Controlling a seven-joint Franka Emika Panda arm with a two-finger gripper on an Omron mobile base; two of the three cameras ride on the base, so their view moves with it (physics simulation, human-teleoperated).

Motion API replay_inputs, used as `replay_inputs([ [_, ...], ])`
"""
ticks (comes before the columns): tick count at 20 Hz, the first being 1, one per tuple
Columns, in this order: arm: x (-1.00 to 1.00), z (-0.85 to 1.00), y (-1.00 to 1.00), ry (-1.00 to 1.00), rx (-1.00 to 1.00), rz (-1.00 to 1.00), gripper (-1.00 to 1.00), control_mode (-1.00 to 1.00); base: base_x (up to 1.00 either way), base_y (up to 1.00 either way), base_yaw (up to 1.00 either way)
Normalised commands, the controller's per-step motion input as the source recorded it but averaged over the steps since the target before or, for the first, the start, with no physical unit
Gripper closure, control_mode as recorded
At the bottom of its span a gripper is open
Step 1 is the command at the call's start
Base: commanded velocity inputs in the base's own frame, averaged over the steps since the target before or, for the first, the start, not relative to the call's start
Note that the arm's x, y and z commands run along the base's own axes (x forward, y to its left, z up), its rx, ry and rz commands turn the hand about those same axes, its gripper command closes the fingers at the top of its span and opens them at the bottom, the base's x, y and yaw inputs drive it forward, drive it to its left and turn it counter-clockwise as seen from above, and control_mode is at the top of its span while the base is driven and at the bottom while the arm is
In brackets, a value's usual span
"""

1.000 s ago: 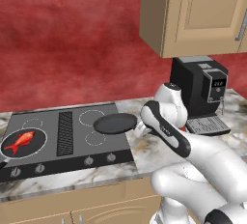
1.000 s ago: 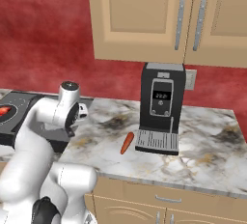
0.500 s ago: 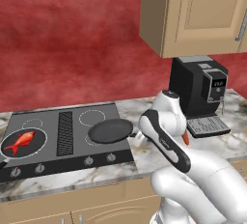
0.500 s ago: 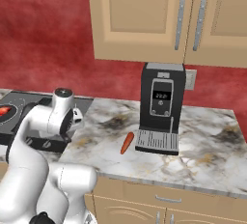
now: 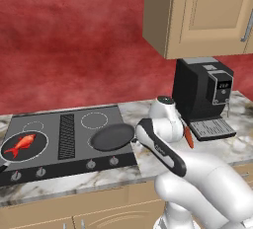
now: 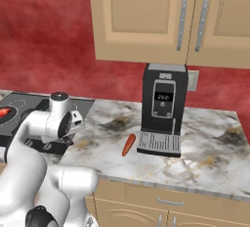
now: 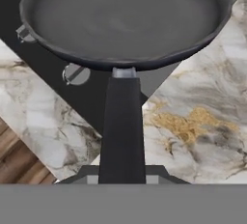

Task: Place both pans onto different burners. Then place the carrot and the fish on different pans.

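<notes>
The robot holds one pan point(image 5: 112, 137), a round, shallow, dark grey-black dish with a smooth bare floor and a long straight black handle point(image 7: 122, 126). The gripper point(image 7: 123, 182) is pinched shut on that handle at its near end, at 6 o'clock in the hand view. From the left base view this pan sits over the cooktop point(image 5: 69, 166) toward its 4 o'clock corner, overlapping the front right burner; whether it touches the glass cannot be told. The fish point(image 5: 21, 143), bright red-orange with a forked tail, lies in the second pan point(image 5: 23, 145) at 9 o'clock on the cooktop. The carrot point(image 6: 128, 145), a slender, tapering orange-red piece, rests on the marble counter point(image 6: 210, 147) just beside the coffee machine point(image 6: 163, 108) tray. The back burners at 12 o'clock are bare, and open counter stretches toward 3 o'clock past the machine.
</notes>
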Motion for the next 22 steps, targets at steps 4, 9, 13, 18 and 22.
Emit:
replay_inputs([
  [4, 0.07, -0.18, 0.12, 0.00, -0.14, 0.01, 1.00, -1.00, 0.00, 0.00, 0.00],
  [9, 0.07, -0.18, 0.03, 0.00, -0.16, 0.01, 1.00, -1.00, 0.00, 0.00, 0.00],
  [13, 0.06, -0.14, 0.00, 0.00, -0.16, 0.01, 1.00, -1.00, 0.00, 0.00, 0.00],
  [18, 0.24, -0.03, 0.00, 0.01, -0.04, 0.01, 1.00, -1.00, 0.00, 0.00, 0.00],
  [22, 0.61, 0.00, 0.00, 0.14, 0.00, 0.03, 1.00, -1.00, 0.00, 0.00, 0.00],
])
